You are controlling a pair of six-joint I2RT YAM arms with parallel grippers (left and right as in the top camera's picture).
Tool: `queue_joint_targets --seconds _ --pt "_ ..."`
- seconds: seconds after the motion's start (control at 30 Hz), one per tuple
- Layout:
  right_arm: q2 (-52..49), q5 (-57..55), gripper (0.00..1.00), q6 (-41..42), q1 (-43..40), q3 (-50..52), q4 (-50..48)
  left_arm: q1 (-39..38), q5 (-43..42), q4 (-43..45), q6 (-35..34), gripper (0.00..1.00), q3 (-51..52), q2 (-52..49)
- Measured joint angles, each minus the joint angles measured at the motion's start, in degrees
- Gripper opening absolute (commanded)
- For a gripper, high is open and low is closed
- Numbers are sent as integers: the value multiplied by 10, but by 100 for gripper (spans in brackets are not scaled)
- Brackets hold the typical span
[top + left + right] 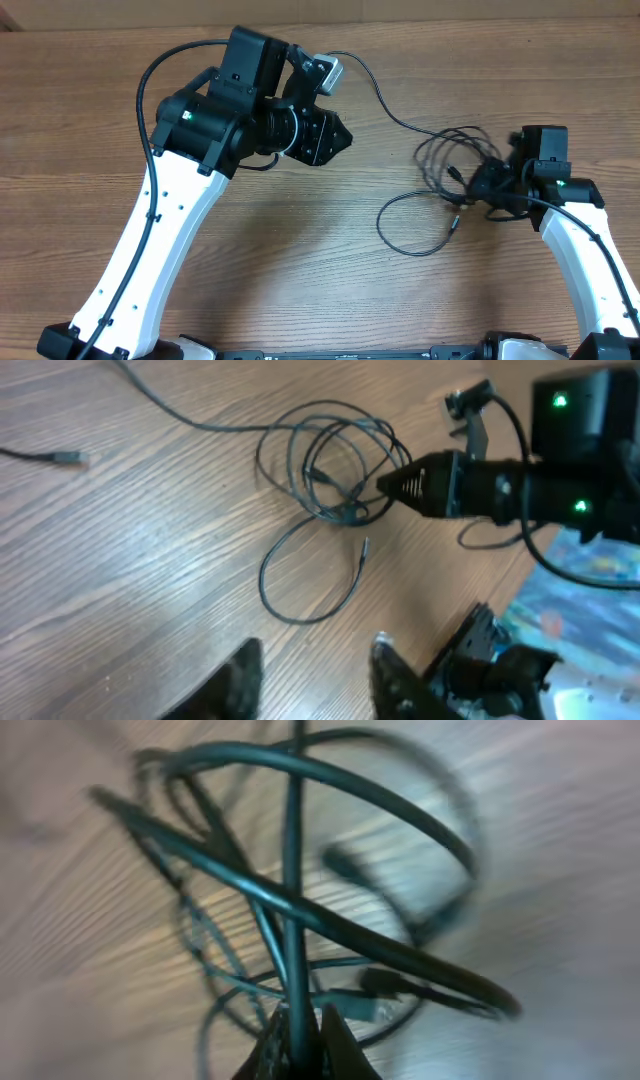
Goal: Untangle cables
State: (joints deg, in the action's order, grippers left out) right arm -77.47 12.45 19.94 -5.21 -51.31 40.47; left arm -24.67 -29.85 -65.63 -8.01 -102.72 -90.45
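Thin black flexible cables are held partly lifted in one loose tangle at 3 o'clock over the brown wood-grain table. The right tool is sitting at the tangle's 4 o'clock edge, touching it. In the right wrist view its jaws are standing narrow, pinching a single upright strand, with the other loops crossing just beyond the tips, blurred.

The left tool is hanging at 9 o'clock from the tangle, well apart from it, jaws standing partly open and holding nothing.

Count:
- **Tools:** two.
- **Tangles:** one. I cannot tell how many cords are inside it.
- **Strands running clear of it:** two.
  - One open loop is trailing out at 7 o'clock and ending in a small plug end near the right tool.
  - One long strand is leaving at 10 o'clock toward the left arm.
- **Plug ends:** in the left wrist view a second plug end is lying alone at 9 o'clock, well apart from the tangle, making two lying clear.
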Motion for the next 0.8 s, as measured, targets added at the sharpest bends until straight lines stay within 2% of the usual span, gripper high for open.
queue_joint_targets --seconds 0.1,0.33,0.63,0.8 --pt "0 75 4 -38 0 0 -11 0 10 0 -21 44 0 -10" --pt "0 161 4 -103 0 0 -20 -10 19 -6 -114 46 -1 -80" --pt "0 192 4 -136 0 0 -22 -67 21 13 -249 48 -1 -200" --pt "0 194 4 -140 0 0 -23 -84 20 49 -292 49 -1 -261"
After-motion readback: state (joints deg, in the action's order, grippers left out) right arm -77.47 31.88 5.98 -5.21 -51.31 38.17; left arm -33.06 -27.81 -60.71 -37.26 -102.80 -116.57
